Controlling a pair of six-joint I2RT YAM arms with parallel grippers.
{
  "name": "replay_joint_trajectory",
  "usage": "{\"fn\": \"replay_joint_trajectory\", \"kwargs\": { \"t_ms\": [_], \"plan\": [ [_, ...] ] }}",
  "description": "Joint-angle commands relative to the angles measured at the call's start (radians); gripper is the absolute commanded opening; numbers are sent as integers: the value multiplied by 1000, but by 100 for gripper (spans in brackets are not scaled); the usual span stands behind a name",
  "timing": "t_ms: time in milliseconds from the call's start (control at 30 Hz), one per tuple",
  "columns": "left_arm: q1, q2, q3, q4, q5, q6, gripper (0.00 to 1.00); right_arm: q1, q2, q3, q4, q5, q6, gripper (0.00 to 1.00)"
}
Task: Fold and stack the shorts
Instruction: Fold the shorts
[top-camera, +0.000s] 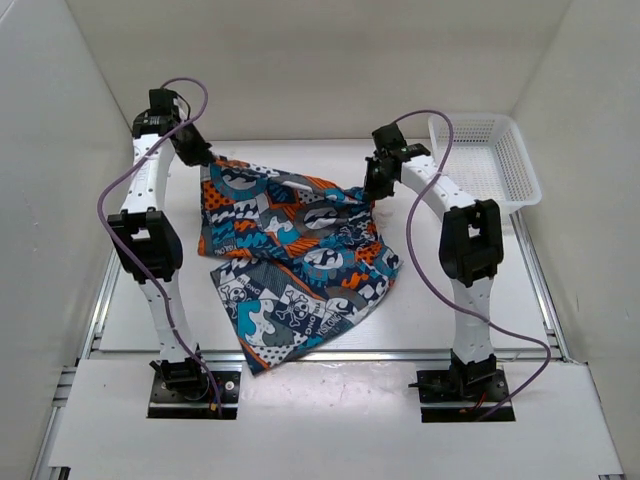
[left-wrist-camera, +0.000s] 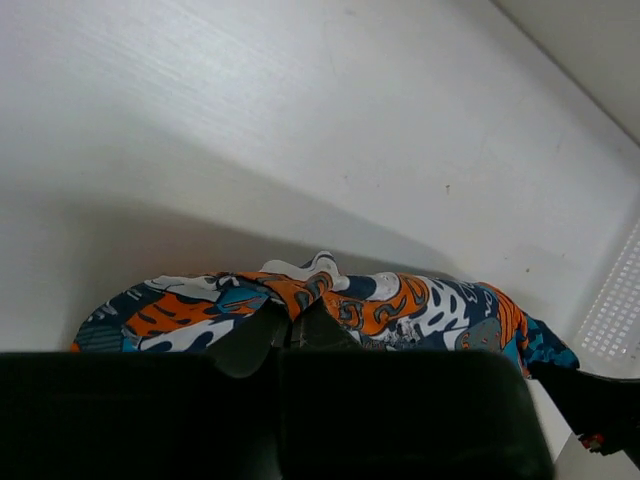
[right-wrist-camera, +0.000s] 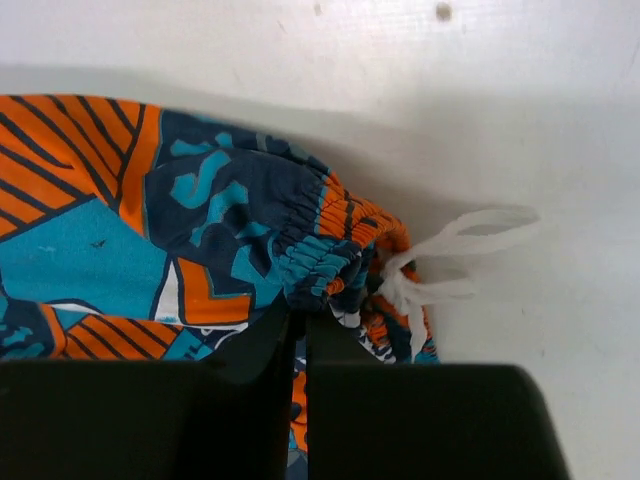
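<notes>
The shorts (top-camera: 290, 260), in an orange, blue, teal, white and black print, hang and drape between both arms, their lower part resting on the table toward the front. My left gripper (top-camera: 200, 155) is shut on the shorts' far left corner; in the left wrist view its fingers (left-wrist-camera: 295, 325) pinch the printed fabric (left-wrist-camera: 400, 305). My right gripper (top-camera: 377, 190) is shut on the gathered elastic waistband (right-wrist-camera: 320, 255), beside the white drawstring (right-wrist-camera: 450, 250).
A white mesh basket (top-camera: 490, 160) stands at the back right against the wall. White walls enclose the table on the left, back and right. Purple cables loop off both arms.
</notes>
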Motion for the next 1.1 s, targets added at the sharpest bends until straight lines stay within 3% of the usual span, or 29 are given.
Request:
{"fn": "replay_joint_trajectory", "kwargs": {
  "t_ms": [0,167,467,500,733,867,1067],
  "plan": [
    [44,-48,134,61,-42,43,11,-40,14,131,-20,30,-24,0],
    [44,-140,74,52,-8,72,11,-40,-1,169,-42,0,-24,0],
    [-43,-657,-542,43,14,77,11,-58,-292,-228,21,0,-33,0],
    [-84,-747,-666,43,23,51,11,-58,-335,-265,21,0,-33,0],
    [-316,-1096,-1128,43,-24,-166,11,-67,-539,-554,44,33,-33,0],
    [-402,-1194,-1277,33,-49,-280,11,-67,-633,-678,44,85,-22,0],
    [-545,-1245,-1375,24,-49,-403,11,-76,-703,-793,53,183,-13,0]
  ]
}}
